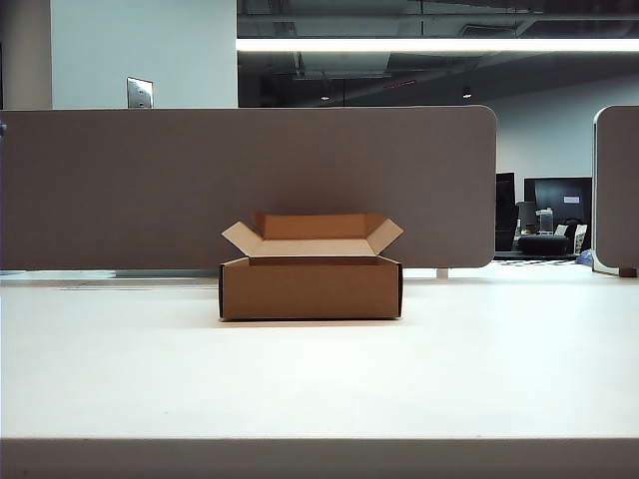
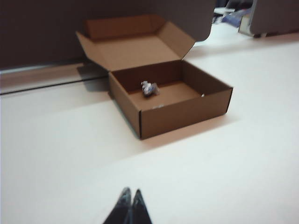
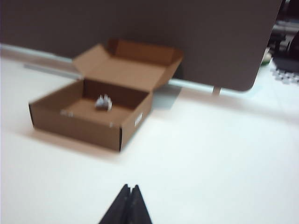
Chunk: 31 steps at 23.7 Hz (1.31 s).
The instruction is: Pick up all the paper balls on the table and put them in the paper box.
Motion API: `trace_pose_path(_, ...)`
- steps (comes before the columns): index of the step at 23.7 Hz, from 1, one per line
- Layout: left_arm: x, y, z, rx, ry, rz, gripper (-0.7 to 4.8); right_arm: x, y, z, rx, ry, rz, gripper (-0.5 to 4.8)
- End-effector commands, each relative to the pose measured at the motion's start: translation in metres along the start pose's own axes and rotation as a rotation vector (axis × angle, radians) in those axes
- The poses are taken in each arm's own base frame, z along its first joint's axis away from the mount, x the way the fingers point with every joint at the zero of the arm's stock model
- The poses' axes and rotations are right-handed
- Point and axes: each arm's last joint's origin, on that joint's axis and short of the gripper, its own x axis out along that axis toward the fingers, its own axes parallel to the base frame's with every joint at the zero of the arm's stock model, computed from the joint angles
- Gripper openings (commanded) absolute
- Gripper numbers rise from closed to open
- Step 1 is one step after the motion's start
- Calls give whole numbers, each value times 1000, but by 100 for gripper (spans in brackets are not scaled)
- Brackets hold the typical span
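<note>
**A:** Item one, the paper box (image 1: 311,287)?

**B:** Brown cardboard, flaps folded open, standing on the table (image 1: 319,379) just in front of the grey-brown partition panel (image 1: 250,180). Central in the exterior view.

**A:** Item two, paper balls?

**B:** One paper ball (image 2: 149,88) visible, lying on the box floor toward the back wall; the right wrist view shows the same wad (image 3: 103,102) inside. No other ball can be made out in the box, though the near wall hides part of the floor from both wrist cameras (so a second or third wad could sit there unseen).

**A:** Any left on the tabletop?

**B:** None in any of the three views. The white surface around the box shows nothing loose.

**A:** Item three, tools?

**B:** Left gripper (image 2: 130,193): jaws pressed together, holding nothing, hanging over bare table well apart from the box, on its left side. Right gripper (image 3: 130,189): likewise pressed together and empty, over bare table on the box's other side. Neither arm appears in the exterior view.

**A:** Progress entry?

**B:** Judged complete or very nearly: no ball waits outside the box, at least one is in it. The full count inside cannot be confirmed from these angles.
</note>
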Motion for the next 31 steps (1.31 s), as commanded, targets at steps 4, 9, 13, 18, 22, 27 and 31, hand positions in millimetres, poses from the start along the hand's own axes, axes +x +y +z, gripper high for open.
trace_pose_path(4, -1, 0, -5, -24, -38, -7, -5, 4, 3, -23, -3, 40, 11, -2)
trace_pose_path(9, -12, 0, -5, -23, -74, 20, -5, 4, 4, -25, -3, 41, 15, -2)
trace_pose_path(13, -12, 0, -20, -42, -61, 30, -5, 5, 6, -36, 1, 13, 32, -2)
trace_pose_path(18, -8, 0, -39, -39, -22, 46, -5, 6, 7, -53, -20, 89, 36, -2)
trace_pose_path(22, -8, 0, -47, 1, 46, 46, -5, 6, 8, -53, -50, 86, 41, -2)
trace_pose_path(27, -8, 0, -46, -17, 37, 38, -5, 6, 8, -52, -62, 77, 44, -2)
trace_pose_path(31, -8, 0, -45, -19, 28, 37, -5, 3, 7, -48, 14, 27, 37, -2)
